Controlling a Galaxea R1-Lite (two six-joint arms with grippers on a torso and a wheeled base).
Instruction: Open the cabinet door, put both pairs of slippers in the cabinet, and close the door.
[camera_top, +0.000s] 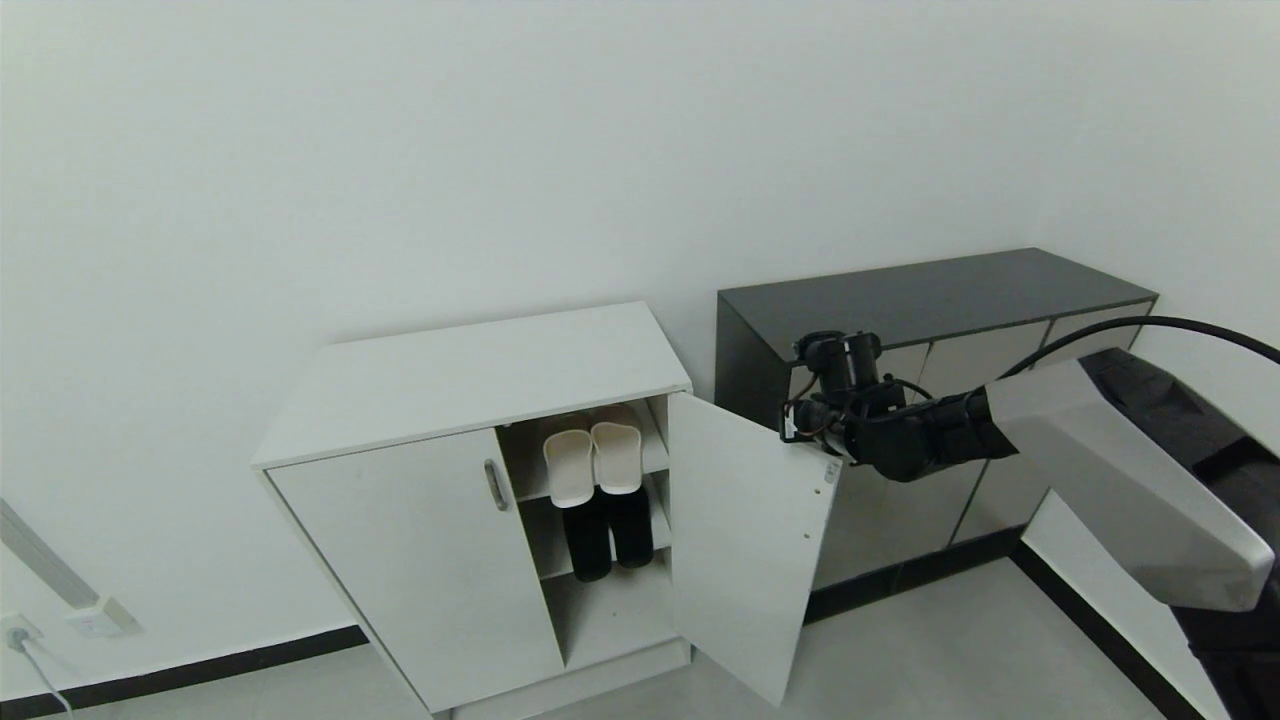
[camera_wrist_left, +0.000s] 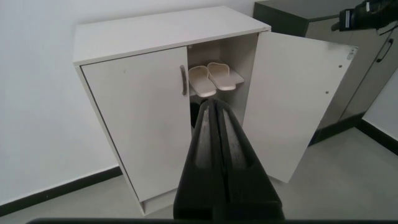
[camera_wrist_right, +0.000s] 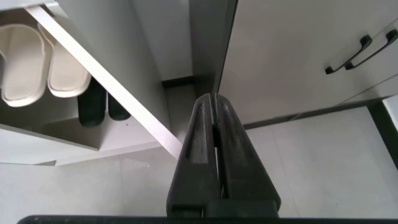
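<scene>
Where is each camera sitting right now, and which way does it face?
Head view: high on the robot, looking down at the white two-door cabinet and dark grey sideboard; the right arm shows.
Left wrist view: behind the shut left gripper, facing the cabinet front.
Right wrist view: above the shut right gripper, looking down past the open door's top edge.
Shared: all three show the cream slippers on the upper shelf.

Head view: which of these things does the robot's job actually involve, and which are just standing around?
Part of the job:
- white cabinet
- open right door
- pale slippers on the upper shelf
- black slippers below them
- right gripper, shut, near the door's outer edge

Just standing around:
- dark-topped sideboard beside the cabinet
- wall socket with a plug, low on the wall
</scene>
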